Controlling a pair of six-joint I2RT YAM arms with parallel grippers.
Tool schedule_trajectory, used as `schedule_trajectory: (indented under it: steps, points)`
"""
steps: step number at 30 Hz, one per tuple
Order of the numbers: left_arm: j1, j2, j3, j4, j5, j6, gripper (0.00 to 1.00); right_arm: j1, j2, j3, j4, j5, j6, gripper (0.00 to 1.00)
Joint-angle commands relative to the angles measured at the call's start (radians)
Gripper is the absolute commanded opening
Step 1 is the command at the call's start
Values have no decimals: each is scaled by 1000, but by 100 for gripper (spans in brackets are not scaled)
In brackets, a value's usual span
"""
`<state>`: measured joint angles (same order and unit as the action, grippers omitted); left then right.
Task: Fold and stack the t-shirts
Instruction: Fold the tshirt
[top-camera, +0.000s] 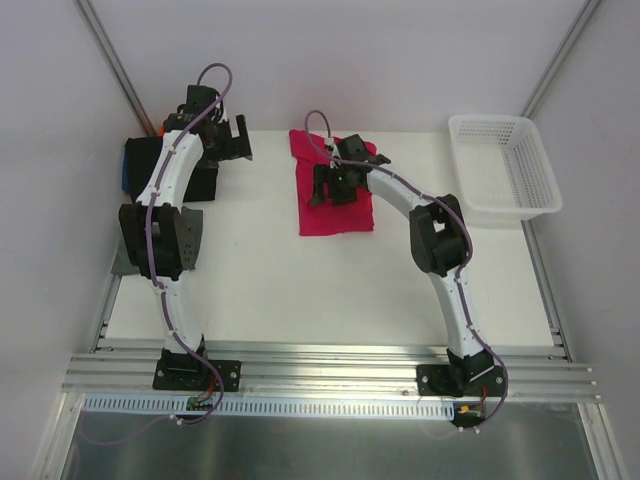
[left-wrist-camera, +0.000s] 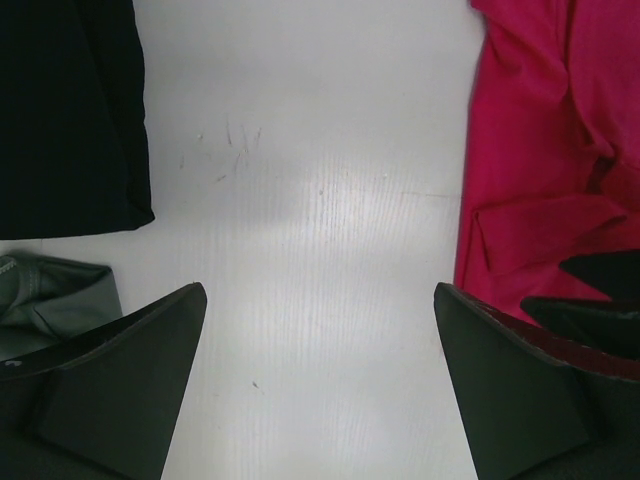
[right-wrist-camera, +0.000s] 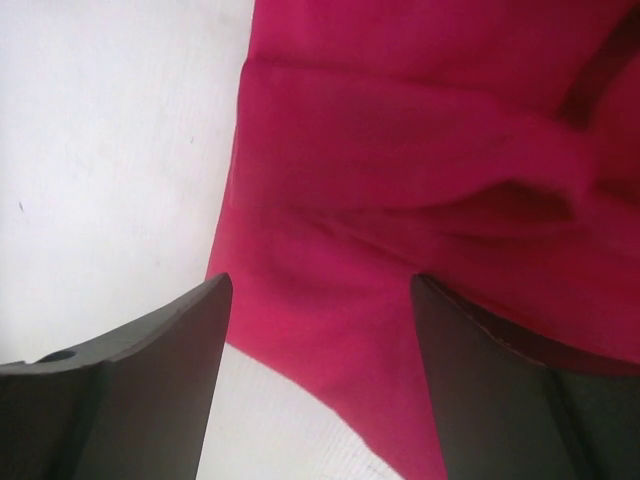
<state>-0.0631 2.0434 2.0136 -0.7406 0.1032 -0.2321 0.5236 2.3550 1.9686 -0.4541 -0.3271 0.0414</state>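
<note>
The crimson-pink t-shirt (top-camera: 338, 208) lies flat on the white table at the back middle, folded into a rough rectangle. My right gripper (top-camera: 333, 187) hovers over it, open and empty. In the right wrist view its jaws (right-wrist-camera: 320, 290) stand wide apart above the shirt's (right-wrist-camera: 420, 170) lower left corner. My left gripper (top-camera: 238, 142) is open and empty over bare table, between the pink shirt (left-wrist-camera: 545, 150) and the folded black shirt (left-wrist-camera: 70, 110). A grey-green shirt (left-wrist-camera: 55, 300) lies beside the black one. In the top view the black shirt (top-camera: 205, 182) with a blue edge (top-camera: 127, 170) sits at the far left, partly hidden by the left arm.
A white mesh basket (top-camera: 535, 165) stands at the back right, empty. The table's bare surface (top-camera: 300, 290) stretches between the arms. Grey walls and metal rails close the sides.
</note>
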Motion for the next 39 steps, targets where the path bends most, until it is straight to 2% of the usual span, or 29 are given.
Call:
schedule_trajectory:
  steps: [1,6,11,14,27,39]
  points:
    - [8,-77,-15,-8,24,-3,99,-48,19,128,3,63,-35,76]
    - [6,-94,-27,-11,35,13,99,-91,61,222,12,115,-74,78]
    - [-15,-129,-98,-16,180,-6,97,-103,46,220,14,129,-77,78]
    - [-40,-150,-160,-17,214,-16,95,-103,10,193,12,112,-80,78]
    - [-73,-130,-98,-16,161,-9,95,-65,-192,-37,-4,23,-67,78]
    - [-86,-170,-128,-17,119,11,96,-37,-131,-66,-17,-18,-14,78]
